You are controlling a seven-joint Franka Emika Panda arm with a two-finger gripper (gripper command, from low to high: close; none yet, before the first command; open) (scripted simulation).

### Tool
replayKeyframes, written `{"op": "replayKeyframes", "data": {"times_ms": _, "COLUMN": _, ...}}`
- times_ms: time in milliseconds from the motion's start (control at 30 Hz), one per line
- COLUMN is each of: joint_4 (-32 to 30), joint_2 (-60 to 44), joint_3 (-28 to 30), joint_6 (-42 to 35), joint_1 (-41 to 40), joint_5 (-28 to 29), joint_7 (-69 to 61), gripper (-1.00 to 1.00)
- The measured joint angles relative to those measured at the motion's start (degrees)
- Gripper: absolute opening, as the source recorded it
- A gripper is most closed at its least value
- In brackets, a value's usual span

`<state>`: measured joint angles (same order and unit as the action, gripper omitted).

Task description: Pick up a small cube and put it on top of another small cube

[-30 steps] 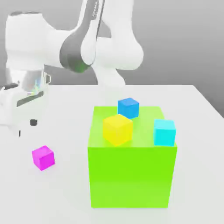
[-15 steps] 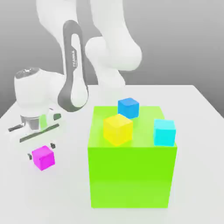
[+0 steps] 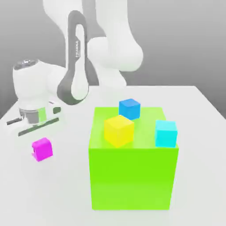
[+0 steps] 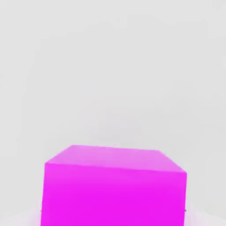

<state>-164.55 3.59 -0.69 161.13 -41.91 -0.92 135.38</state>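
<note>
The small magenta cube (image 3: pixel 43 149) hangs just under the white hand at the exterior view's left, slightly off the table, and my gripper (image 3: pixel 39 142) is shut on it. In the hand view the same magenta cube (image 4: pixel 114 187) sits very close, with pale table behind it. The other small cube, medium blue (image 3: pixel 129 108), rests on the far part of the top of the big lime-green block (image 3: pixel 132 181). It is to the exterior view's right of the gripper and higher than the held cube.
A yellow cube (image 3: pixel 118 130) and a lighter cyan cube (image 3: pixel 166 133) also sit on the green block's top, nearer the front. The white table (image 3: pixel 198 145) spreads around the block. The arm's base rises behind it.
The hand came down over the magenta cube and the jaws closed on it. Hand and cube have since risen a little.
</note>
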Motion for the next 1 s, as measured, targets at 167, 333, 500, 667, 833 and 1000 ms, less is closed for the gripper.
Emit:
{"op": "replayKeyframes", "data": {"times_ms": 167, "joint_4": 1.61, "joint_2": 10.38, "joint_3": -2.81, "joint_6": -11.77, "joint_1": 6.17, "joint_5": -2.85, "joint_7": -5.05, "gripper": -1.0}}
{"op": "replayKeyframes", "data": {"times_ms": 333, "joint_4": 3.37, "joint_2": 20.7, "joint_3": -5.35, "joint_6": -23.65, "joint_1": 13.28, "joint_5": -5.15, "joint_7": -9.84, "gripper": -1.0}}
{"op": "replayKeyframes", "data": {"times_ms": 500, "joint_4": 5.11, "joint_2": 30.82, "joint_3": -7.82, "joint_6": -35.37, "joint_1": 20.71, "joint_5": -7.05, "joint_7": -14.2, "gripper": -1.0}}
{"op": "replayKeyframes", "data": {"times_ms": 667, "joint_4": 6.8, "joint_2": 40.62, "joint_3": -10.47, "joint_6": -46.83, "joint_1": 28.46, "joint_5": -8.78, "joint_7": -18.1, "gripper": -1.0}}
{"op": "replayKeyframes", "data": {"times_ms": 833, "joint_4": 5.81, "joint_2": 47.0, "joint_3": -13.14, "joint_6": -52.36, "joint_1": 35.04, "joint_5": -10.6, "joint_7": -20.72, "gripper": -1.0}}
{"op": "replayKeyframes", "data": {"times_ms": 1000, "joint_4": 0.91, "joint_2": 45.78, "joint_3": -14.47, "joint_6": -46.28, "joint_1": 35.95, "joint_5": -11.91, "joint_7": -21.01, "gripper": 1.0}}
